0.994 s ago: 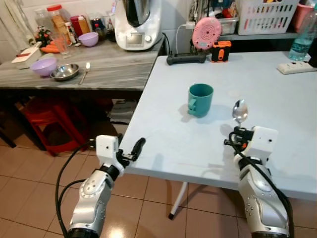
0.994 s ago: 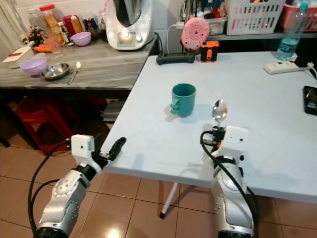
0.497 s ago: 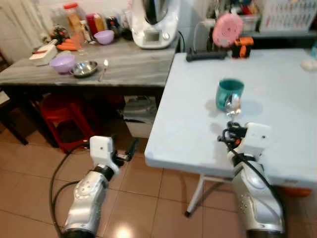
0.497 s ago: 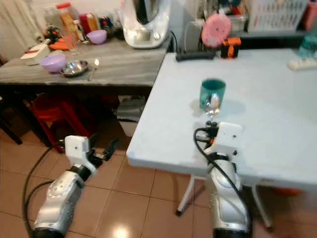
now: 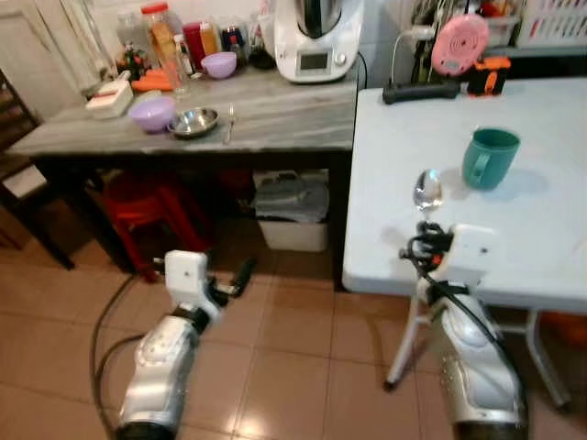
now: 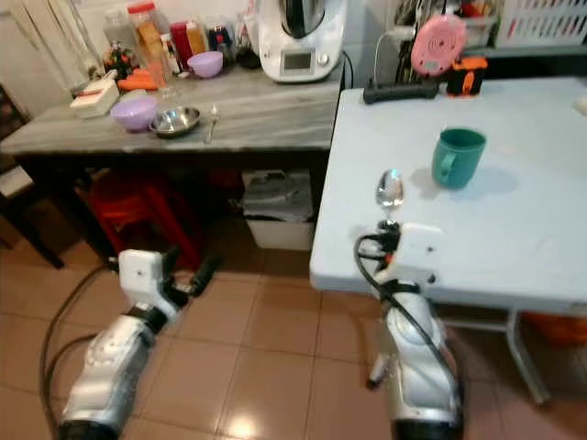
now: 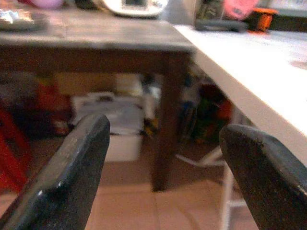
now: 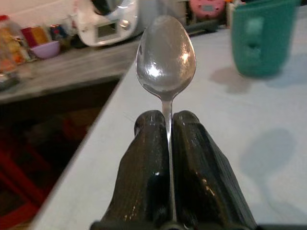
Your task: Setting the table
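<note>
The right gripper has its jaws closed tight on the thin handle of a metal spoon, which stands out beyond the fingertips with its bowl uppermost and facing the wrist camera. In the head views this gripper sits at the near edge of the pale blue table, the spoon's bowl raised above the tabletop. A teal mug stands upright on that table, beyond the spoon and to its right, handle toward the robot, well apart from the gripper. At the table's far edge lie a black power strip, a round pink device and a small orange-and-black object; what the last one is cannot be settled at this sharpness. The left gripper is held over the tiled floor, its jaws spread wide and holding nothing, pointing toward the dark space beneath the tables. To the robot's left stands a grey wood-grain table carrying a purple bowl, a steel bowl, a second spoon lying just beside the steel bowl, a smaller purple bowl, a white kitchen machine and several jars and bottles at the back. Beneath it are a red stool and a white bin.
</note>
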Controlling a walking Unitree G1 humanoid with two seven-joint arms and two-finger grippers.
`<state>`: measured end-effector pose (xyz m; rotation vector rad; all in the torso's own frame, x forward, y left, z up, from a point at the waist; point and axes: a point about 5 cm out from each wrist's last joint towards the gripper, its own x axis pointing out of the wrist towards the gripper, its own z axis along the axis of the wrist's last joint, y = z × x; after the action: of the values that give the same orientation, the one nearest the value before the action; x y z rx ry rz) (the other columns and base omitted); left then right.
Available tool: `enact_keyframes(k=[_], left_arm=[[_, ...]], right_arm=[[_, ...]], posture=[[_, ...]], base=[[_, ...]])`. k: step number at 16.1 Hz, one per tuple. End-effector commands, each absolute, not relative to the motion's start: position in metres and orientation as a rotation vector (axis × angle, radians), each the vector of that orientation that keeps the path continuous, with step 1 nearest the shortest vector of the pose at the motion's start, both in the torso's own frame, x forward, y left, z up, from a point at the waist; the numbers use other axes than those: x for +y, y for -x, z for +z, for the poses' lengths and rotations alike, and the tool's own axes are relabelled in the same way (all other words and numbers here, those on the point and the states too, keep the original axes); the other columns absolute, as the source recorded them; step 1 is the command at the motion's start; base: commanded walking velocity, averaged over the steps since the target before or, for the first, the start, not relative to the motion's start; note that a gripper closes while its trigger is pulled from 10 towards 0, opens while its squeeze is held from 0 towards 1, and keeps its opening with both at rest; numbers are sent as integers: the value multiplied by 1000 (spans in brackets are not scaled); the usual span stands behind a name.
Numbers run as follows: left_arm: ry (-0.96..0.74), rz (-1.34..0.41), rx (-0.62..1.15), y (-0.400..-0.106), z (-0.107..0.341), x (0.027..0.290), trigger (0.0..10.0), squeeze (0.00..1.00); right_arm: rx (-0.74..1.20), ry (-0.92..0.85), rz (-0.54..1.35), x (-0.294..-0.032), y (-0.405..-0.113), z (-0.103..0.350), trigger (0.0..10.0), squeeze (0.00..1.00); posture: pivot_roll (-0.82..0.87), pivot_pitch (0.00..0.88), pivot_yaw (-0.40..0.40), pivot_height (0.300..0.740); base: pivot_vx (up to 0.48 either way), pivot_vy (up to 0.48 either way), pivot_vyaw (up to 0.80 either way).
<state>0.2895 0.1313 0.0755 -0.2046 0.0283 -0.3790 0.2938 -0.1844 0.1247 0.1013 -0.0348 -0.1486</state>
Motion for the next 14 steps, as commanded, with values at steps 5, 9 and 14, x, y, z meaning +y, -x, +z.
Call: enact_keyframes(k=[5,9,14], left_arm=[[165,-336,19,-292,77,143,10000,0],[155,-325,12,-294,78,143,10000,0],[150,-321,10,-294,77,141,10000,0]], right_arm=[[-58,-117,-129,-176,-296,129,10000,0],[-63,-117,-123,-175,-297,129,10000,0],[-69,-116,-120,-174,-297,129,10000,0]], posture=[[-38,0,125,740],[-38,0,127,740],[-37,0,129,740]], base=[[0,480,0],[0,480,0],[0,480,0]])
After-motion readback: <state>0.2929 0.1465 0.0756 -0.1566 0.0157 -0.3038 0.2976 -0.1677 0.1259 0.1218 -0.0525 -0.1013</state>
